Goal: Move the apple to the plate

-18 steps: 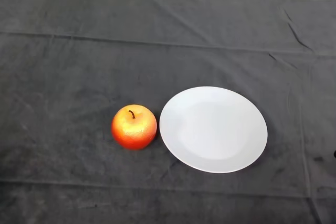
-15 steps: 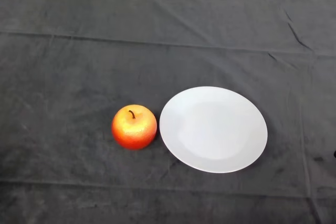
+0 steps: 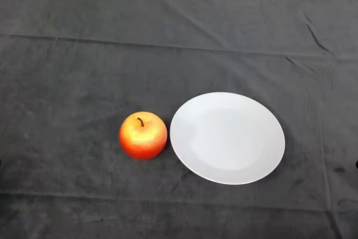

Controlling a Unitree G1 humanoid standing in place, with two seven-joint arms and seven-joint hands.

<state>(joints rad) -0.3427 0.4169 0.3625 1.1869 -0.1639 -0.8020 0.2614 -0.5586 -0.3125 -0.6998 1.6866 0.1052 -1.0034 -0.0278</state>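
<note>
Red-yellow apple (image 3: 142, 135) upright on the dark cloth (image 3: 84, 71), stem up, just left of the white plate (image 3: 227, 137)

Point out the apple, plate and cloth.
apple (image 3: 142, 136), head view, middle of its skin
plate (image 3: 267, 116), head view, bare rim
cloth (image 3: 84, 76), head view, bare patch

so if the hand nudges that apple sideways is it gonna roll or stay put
The apple looks round and smooth, so a sideways push would probably roll it rather than slide it. The wrinkled dark cloth may slow it. It sits stem up right beside the plate, whose rim could stop it or make it wobble.
</note>
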